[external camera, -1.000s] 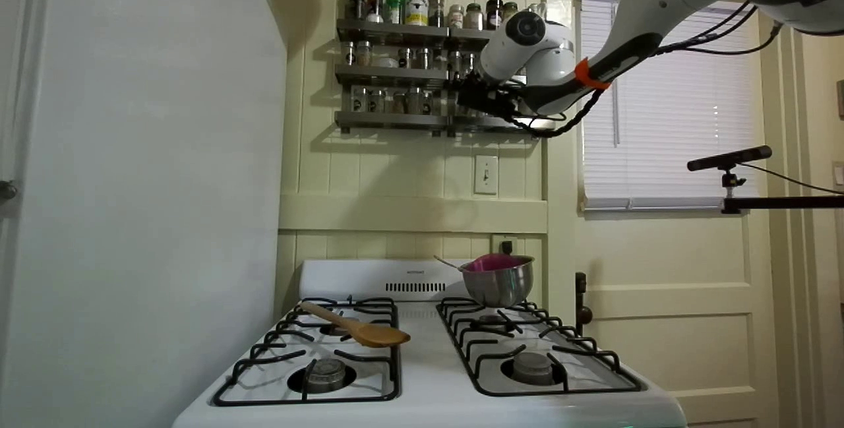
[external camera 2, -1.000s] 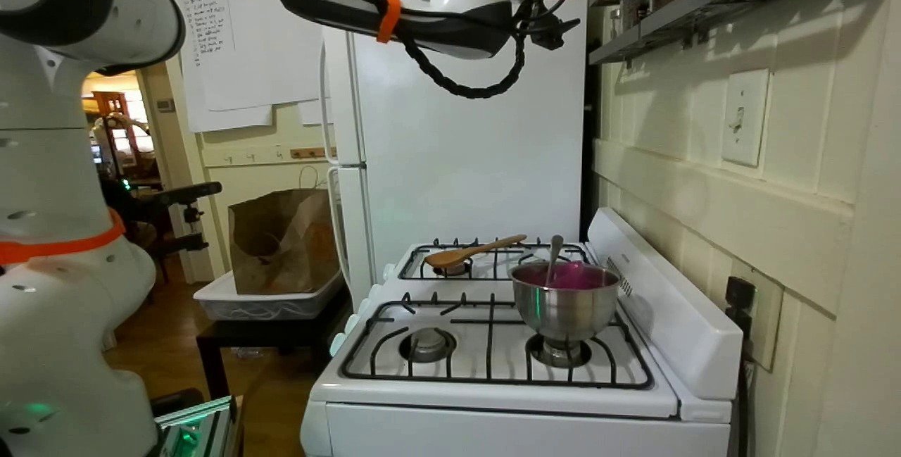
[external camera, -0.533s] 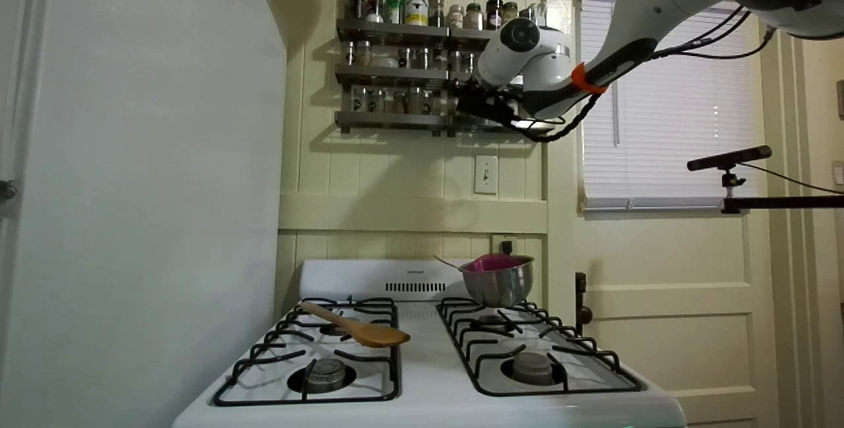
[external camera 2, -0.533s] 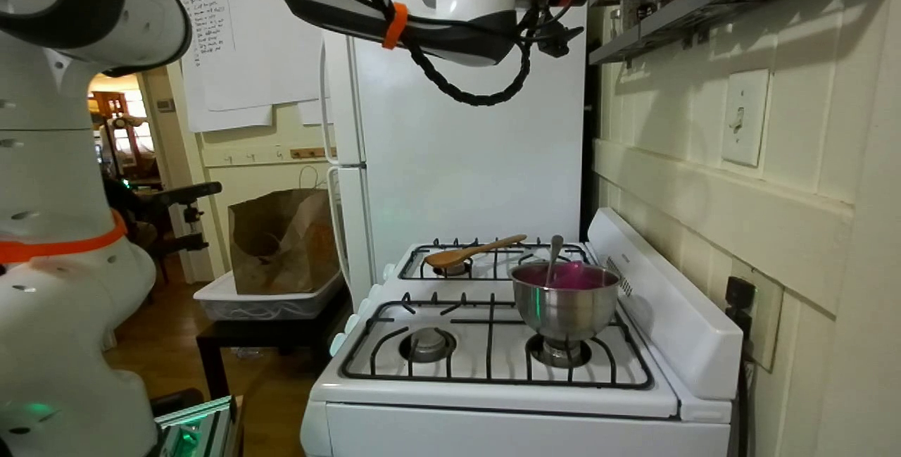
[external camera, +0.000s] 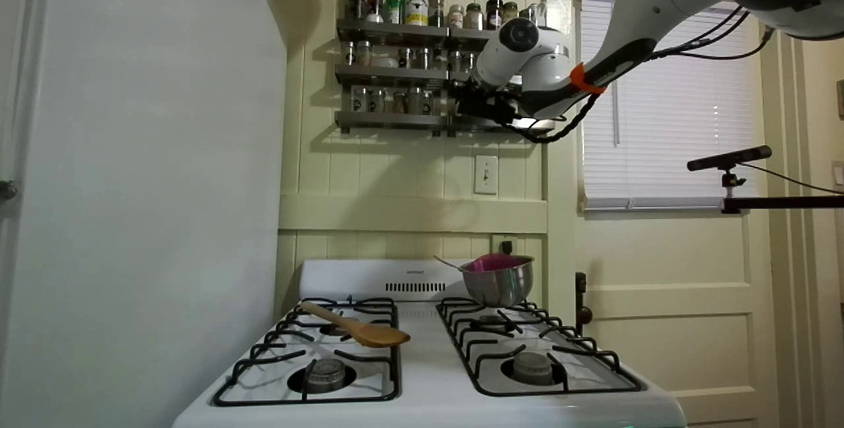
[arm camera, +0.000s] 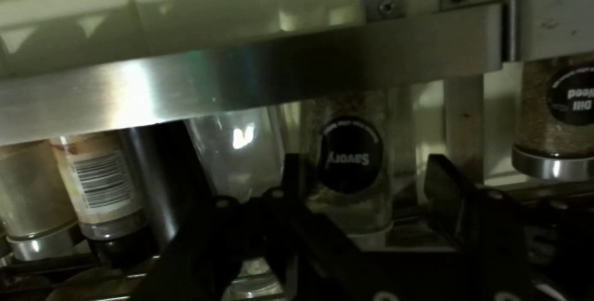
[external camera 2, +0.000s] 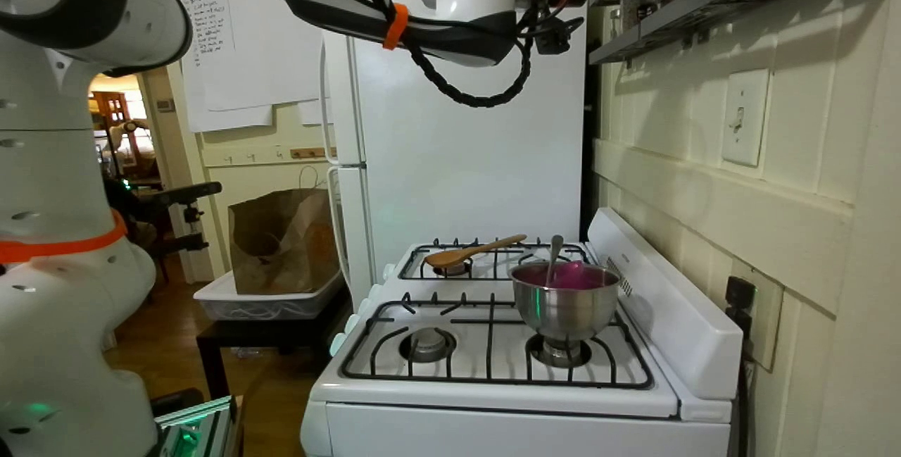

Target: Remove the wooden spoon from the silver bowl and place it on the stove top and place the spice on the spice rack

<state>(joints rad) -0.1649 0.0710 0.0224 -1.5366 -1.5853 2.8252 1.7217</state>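
Straddling a Savory-labeled spice jar (arm camera: pixel 355 206) at the spice rack (arm camera: pixel 278 73), the gripper (arm camera: pixel 364 164) shows its jaws parted, a gap visible on one side of the jar. Below, the wooden spoon (external camera: pixel 372 334) lies across a burner grate (external camera: pixel 397 372) on the stove top (external camera: pixel 428 375), the silver bowl (external camera: pixel 499 287) on the neighboring grate (external camera 2: pixel 490 344).

Wooden spoon (external camera: pixel 376 335) on stove (external camera: pixel 419 375), bowl (external camera: pixel 499 287) right

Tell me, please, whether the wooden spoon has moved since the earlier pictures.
No: in both exterior views the wooden spoon keeps its place on the grate.
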